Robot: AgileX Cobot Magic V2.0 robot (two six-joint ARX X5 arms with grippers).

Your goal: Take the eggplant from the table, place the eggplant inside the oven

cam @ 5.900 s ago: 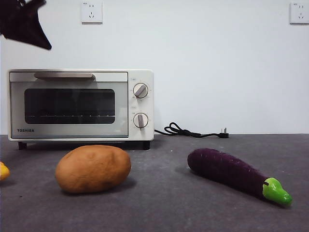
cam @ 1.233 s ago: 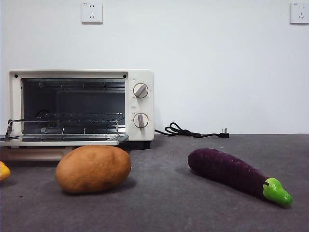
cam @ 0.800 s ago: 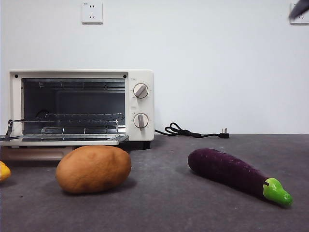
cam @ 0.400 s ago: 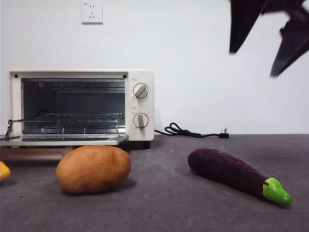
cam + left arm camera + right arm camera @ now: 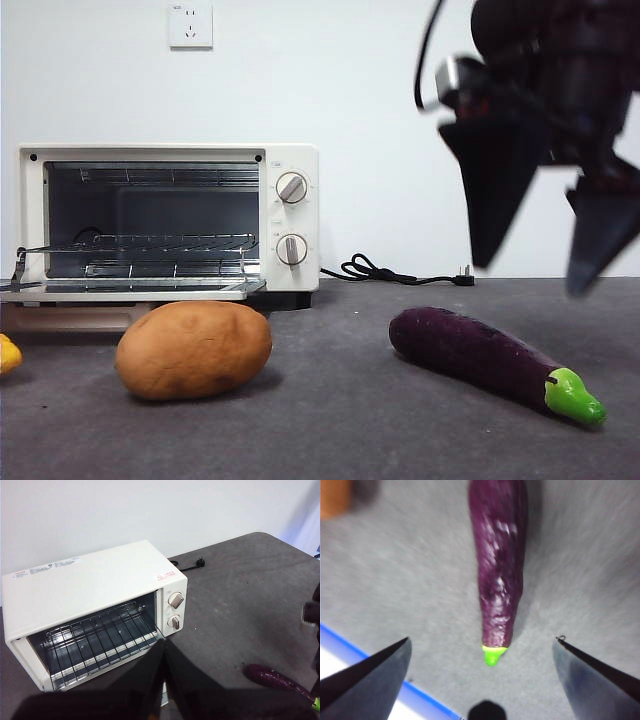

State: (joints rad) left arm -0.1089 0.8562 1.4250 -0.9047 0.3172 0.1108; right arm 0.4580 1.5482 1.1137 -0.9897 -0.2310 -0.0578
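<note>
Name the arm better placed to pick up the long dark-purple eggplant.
Right. The right gripper hangs open just above the long dark-purple eggplant with the green stem cap, jaws spread either side of it. The left gripper sits back by the cream-white oven.

The dark-purple eggplant (image 5: 480, 356) lies flat at lower right on the grey table (image 5: 340, 420), green stem cap toward the right edge. The cream Toshiba oven (image 5: 165, 218) stands at mid-left, door open, wire rack showing.
</note>
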